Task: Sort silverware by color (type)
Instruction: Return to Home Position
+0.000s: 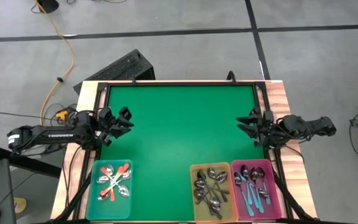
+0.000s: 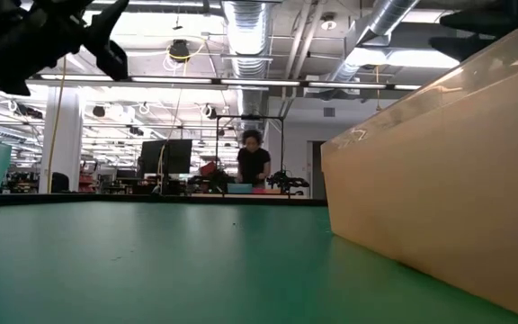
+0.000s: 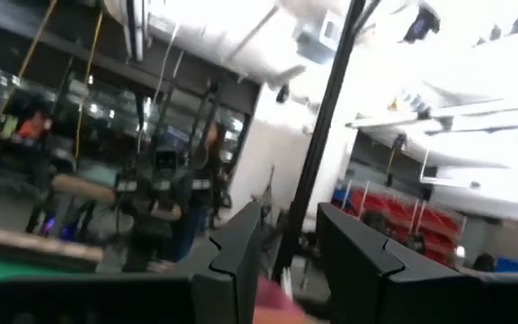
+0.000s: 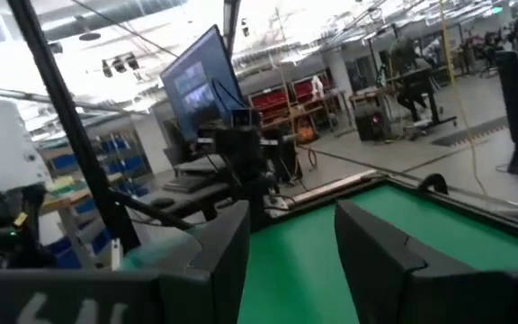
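High view: left tool (image 1: 128, 119) and right tool (image 1: 241, 124) hover at opposite desk (image 1: 185, 124) edges; spoons (image 1: 114, 182) lie in three bins (image 1: 193, 199).
Low view: a person (image 2: 254, 162) stands in the room beyond.
Wrist views: both tools' fingers (image 3: 236, 256) parted, holding nothing.

Industrial lab (ceiling ducts (image 2: 250, 27), monitors (image 2: 167, 155))

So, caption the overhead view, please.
Spoons sorted into teal bin, yellow bin, pink bin; left gripper, right gripper idle at sides.
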Controlling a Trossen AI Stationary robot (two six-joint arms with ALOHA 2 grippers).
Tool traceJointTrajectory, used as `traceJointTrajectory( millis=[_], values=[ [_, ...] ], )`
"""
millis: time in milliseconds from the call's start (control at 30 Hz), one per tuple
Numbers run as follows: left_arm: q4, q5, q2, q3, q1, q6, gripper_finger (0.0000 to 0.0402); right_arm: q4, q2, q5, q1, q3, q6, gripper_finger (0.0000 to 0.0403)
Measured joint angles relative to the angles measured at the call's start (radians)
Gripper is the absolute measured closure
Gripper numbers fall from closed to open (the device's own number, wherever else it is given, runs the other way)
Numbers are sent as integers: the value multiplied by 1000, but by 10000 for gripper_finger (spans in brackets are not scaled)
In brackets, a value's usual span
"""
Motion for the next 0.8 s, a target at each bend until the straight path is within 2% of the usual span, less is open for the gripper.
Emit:
traceJointTrajectory(
  millis=[300,467,667,800],
  values=[
    [-23,45,-8,-1,3,37,305,-86,-1,-4,-36,3,-20,223],
    [-58,54,-7,-1,5,56,306,-145,-1,-51,-50,-6,-77,223],
    [-56,35,-7,-3,5,127,306,-2,-1,-65,-58,-146,-115,223],
    [-58,-20,-7,-3,5,152,306,2,32,-105,-77,-145,-170,223]
  ],
)
